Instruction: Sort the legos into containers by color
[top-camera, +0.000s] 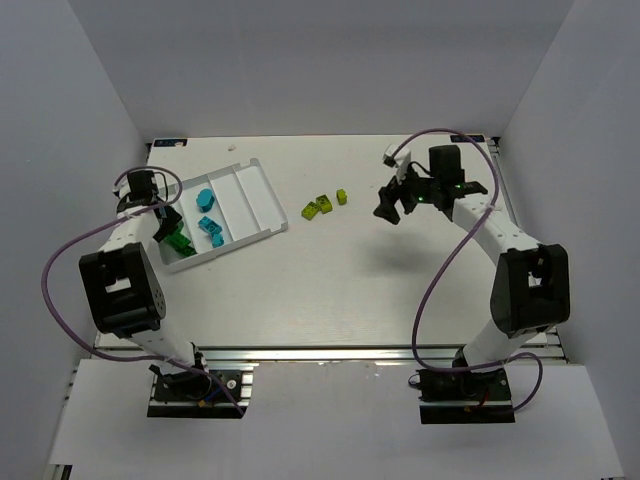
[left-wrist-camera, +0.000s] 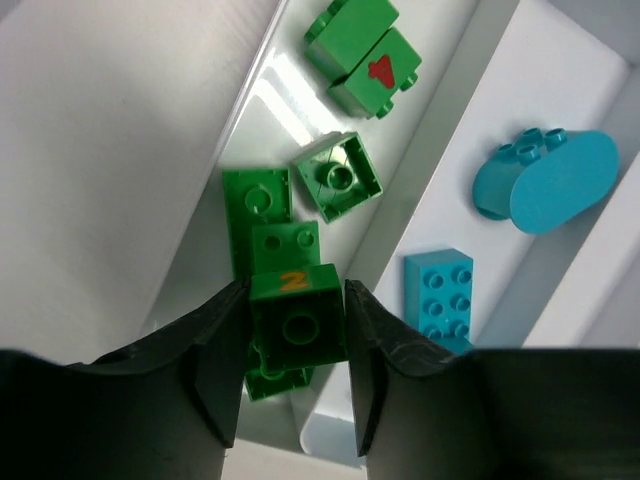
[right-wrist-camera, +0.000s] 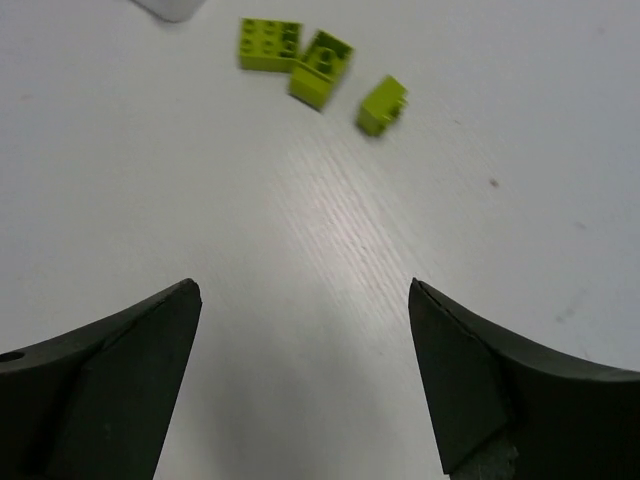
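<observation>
Mostly sorted: green legos (left-wrist-camera: 345, 175) and cyan ones (left-wrist-camera: 440, 295) lay in separate compartments of the tray (top-camera: 262, 195). Left jaws held a green brick (left-wrist-camera: 297, 320) above the greens; three yellow-green bricks (top-camera: 322, 205) lay on the surface (top-camera: 330, 280) before the wide, empty right jaws.

The white, faintly wood-grained desk (top-camera: 330, 285) carried a white rectangular plastic tray (top-camera: 262, 205) with long ridged compartments, which lay askew on the far left part, one corner pointing toward the middle. Directly on the bare surface, just right of that tray, three small yellow-green plastic bricks lay in a short slanting row. A flat studded brick (top-camera: 311, 210) lay nearest the tray, a squarer brick (top-camera: 323, 203) sat close against it, though whether they touched could not be told, and a smaller brick (top-camera: 342, 196) lay slightly apart at the far right end.
</observation>
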